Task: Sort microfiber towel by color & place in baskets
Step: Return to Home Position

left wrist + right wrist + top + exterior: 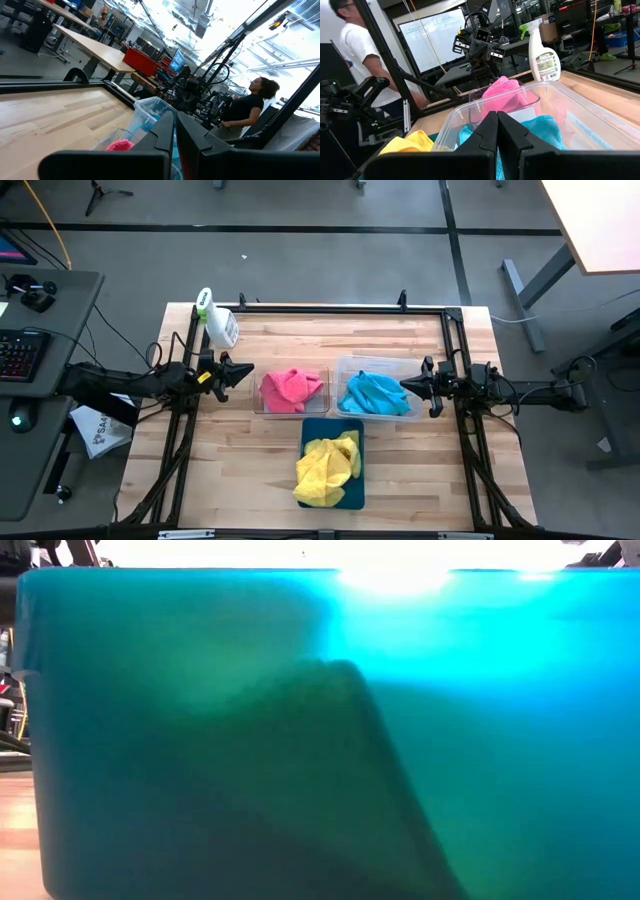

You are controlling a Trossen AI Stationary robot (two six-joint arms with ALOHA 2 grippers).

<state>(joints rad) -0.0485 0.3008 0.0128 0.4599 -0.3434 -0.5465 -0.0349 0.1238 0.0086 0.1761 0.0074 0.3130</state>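
Observation:
Pink towels (pixel 291 388) lie piled in the narrower clear tub (pixel 262 406). Cyan towels (pixel 376 393) fill the wider clear tub (pixel 345 366). Yellow towels (pixel 326 470) sit on the dark teal tray (pixel 355 492), spilling over its left edge. My left gripper (pixel 248 372) hovers shut just left of the pink tub. My right gripper (pixel 404 385) hovers shut at the right end of the cyan tub. In the right wrist view the pink towels (pixel 504 90), cyan towels (pixel 545 129) and yellow towels (pixel 410 142) all show. The tray's wall (pixel 320 740) fills the low view.
A white spray bottle with green top (pixel 215 320) stands near the table's far left corner. A dark frame (pixel 330 310) runs along the far edge and both sides. Bare wood shows left and right of the tray. People (pixel 250 107) stand beyond the table.

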